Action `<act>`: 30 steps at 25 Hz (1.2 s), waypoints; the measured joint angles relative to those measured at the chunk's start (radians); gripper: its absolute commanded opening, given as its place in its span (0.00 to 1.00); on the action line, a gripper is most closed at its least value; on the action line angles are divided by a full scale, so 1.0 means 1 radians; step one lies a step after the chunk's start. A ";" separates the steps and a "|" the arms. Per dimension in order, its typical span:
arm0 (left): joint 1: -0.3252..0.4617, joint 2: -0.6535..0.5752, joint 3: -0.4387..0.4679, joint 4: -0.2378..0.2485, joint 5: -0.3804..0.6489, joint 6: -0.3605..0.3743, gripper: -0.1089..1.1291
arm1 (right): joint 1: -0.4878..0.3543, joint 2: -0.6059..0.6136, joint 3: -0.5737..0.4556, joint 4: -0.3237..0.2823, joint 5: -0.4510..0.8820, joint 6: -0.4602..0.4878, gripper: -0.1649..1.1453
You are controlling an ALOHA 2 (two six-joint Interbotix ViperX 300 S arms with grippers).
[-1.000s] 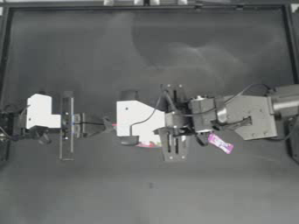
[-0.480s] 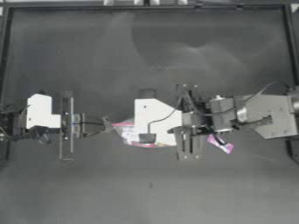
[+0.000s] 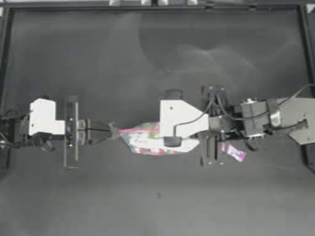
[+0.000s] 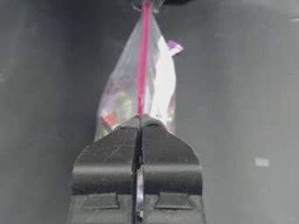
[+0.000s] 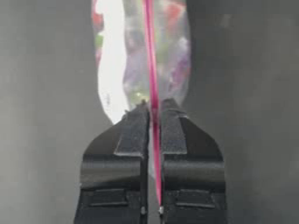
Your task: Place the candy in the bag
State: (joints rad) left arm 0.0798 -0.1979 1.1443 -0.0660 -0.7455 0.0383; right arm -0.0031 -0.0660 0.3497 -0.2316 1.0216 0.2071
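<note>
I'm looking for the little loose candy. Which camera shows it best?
The top view: the candy lies on the table, beside the right arm, outside the bag. The left wrist view shows only a small purple bit past the bag, maybe the candy; the right wrist view shows just the bag in its pincer.

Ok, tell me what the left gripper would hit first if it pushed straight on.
The bag it already pinches by the pink strip; beyond it, probably the right gripper at the bag's far end.

Overhead looking down, both wrist views close, sharing bag (image 3: pixel 148 139)
</note>
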 measured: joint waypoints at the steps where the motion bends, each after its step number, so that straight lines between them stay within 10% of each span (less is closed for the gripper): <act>1: 0.002 0.005 0.000 0.000 0.000 0.000 0.14 | 0.000 -0.005 0.006 0.000 -0.003 0.003 0.30; 30: 0.002 0.008 0.002 0.000 0.003 -0.002 0.14 | -0.003 -0.089 0.118 0.000 -0.018 0.060 0.30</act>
State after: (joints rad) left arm 0.0813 -0.1902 1.1459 -0.0660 -0.7424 0.0368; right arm -0.0061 -0.1549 0.4679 -0.2316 1.0032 0.2669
